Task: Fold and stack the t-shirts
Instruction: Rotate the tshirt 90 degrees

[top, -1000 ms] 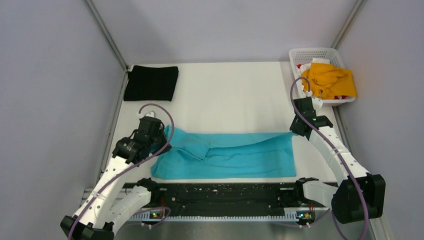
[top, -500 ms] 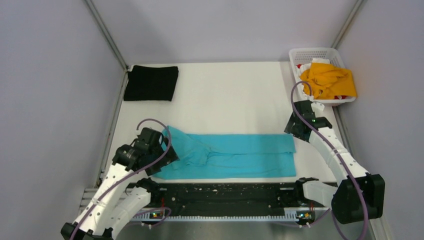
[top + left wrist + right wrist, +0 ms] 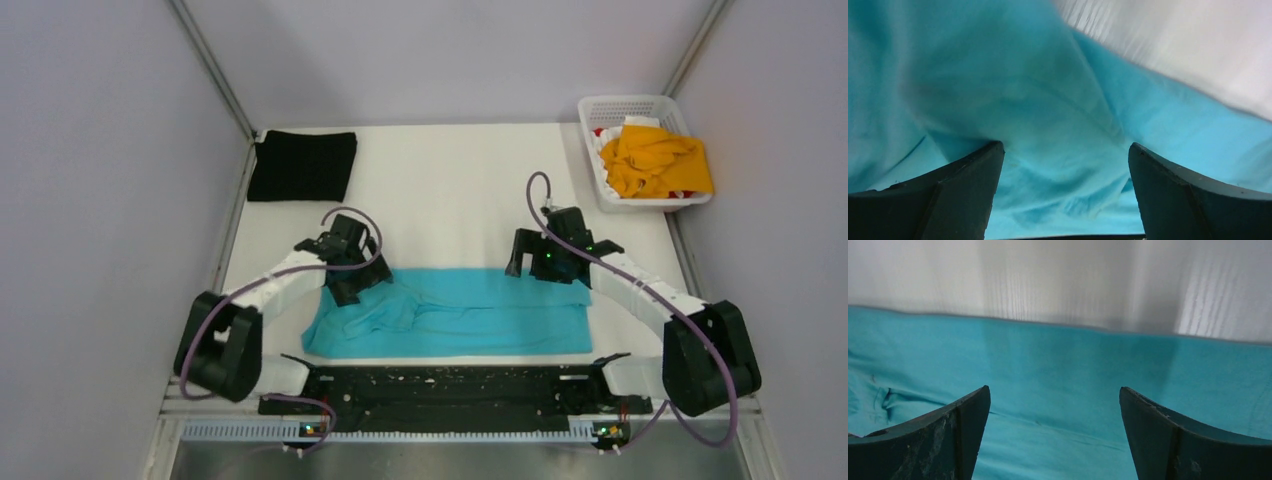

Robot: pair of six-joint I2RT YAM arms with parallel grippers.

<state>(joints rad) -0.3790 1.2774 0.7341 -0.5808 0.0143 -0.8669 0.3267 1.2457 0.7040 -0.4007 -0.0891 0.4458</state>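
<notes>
A turquoise t-shirt [image 3: 450, 318] is seen laid in a long band along the near side of the tabletop [image 3: 450, 190]. The jaws of the left gripper [image 3: 352, 283] and right gripper [image 3: 533, 264] are held wide apart and empty over its far edge. A black t-shirt [image 3: 302, 166] is laid folded at the far left corner, and an orange-yellow t-shirt [image 3: 655, 160] is heaped in a white basket [image 3: 640, 103] at far right.

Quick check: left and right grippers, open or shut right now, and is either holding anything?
Left gripper: open, holding nothing, over the turquoise t-shirt.
Right gripper: open, holding nothing, over the same shirt's far edge.
</notes>
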